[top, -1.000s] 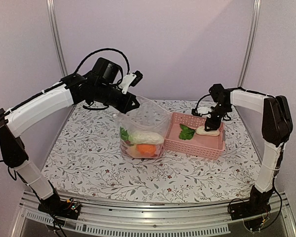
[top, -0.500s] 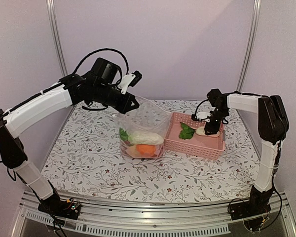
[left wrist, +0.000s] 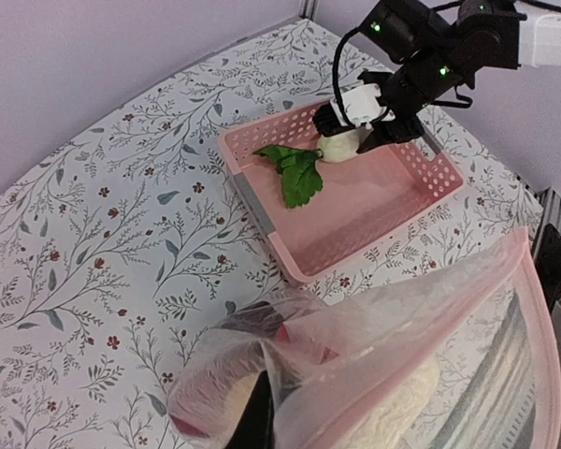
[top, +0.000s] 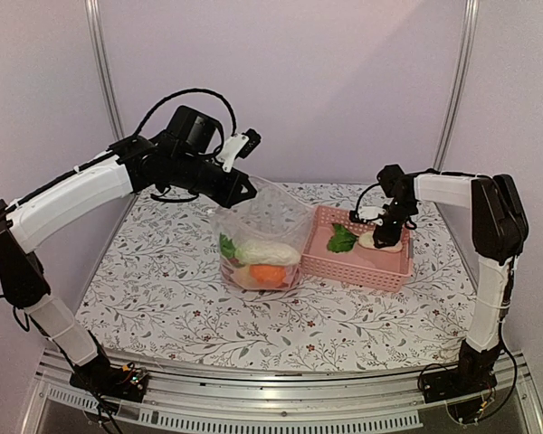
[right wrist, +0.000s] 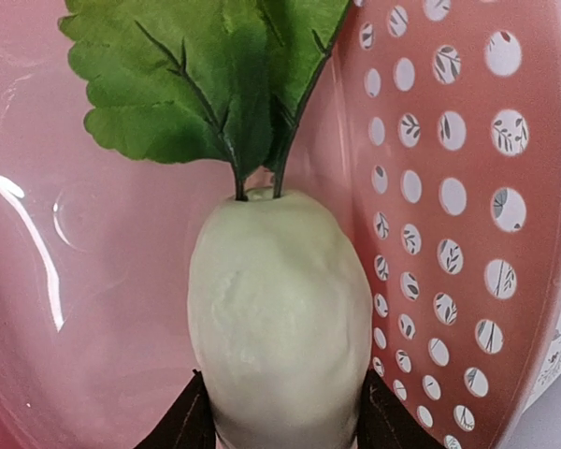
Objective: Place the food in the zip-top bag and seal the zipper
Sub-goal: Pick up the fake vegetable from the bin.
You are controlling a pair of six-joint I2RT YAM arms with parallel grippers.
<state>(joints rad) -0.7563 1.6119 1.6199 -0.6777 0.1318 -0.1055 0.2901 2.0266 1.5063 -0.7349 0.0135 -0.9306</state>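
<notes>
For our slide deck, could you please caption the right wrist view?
Right jaws against both sides of a leafy white radish lying in the pink basket.

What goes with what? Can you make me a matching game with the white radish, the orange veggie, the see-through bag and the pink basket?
Things:
1. white radish
2. orange veggie
3. clear bag
4. pink basket

Places:
A. inside the bag
B. pinched by the left jaws
C. between the right jaws
D. beside the bag, full of holes

Pairs: 1-C, 2-A, 3-B, 4-D
</notes>
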